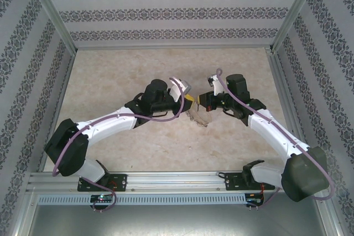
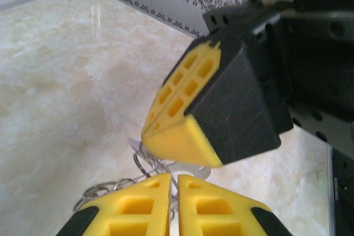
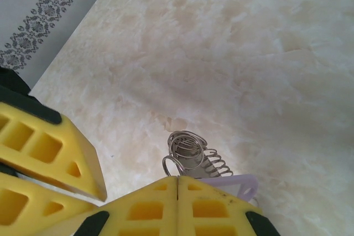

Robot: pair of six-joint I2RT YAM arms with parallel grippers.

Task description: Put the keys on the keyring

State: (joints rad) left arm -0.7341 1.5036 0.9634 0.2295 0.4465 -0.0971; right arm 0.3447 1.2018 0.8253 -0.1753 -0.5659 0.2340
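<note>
Both grippers meet tip to tip over the middle of the table. My right gripper [image 3: 177, 183] is shut, and the key's pale lilac tag [image 3: 239, 184] juts out beside its right finger; silvery rings [image 3: 187, 150] coil just past its tips. The key's dark metal is hard to pick out among them. My left gripper [image 2: 173, 185] is all but shut near the keyring [image 2: 145, 160], whose silvery pieces [image 2: 99, 190] trail to the lower left. The right gripper's fingers [image 2: 182, 136] hang just above. From the top view the keyring [image 1: 199, 116] hangs between both grippers.
The marble-patterned table [image 1: 121, 75] lies open on all sides of the arms. Patterned walls [image 1: 166, 9] and a metal frame close it in. A rail [image 1: 166, 183] runs along the near edge by the arm bases.
</note>
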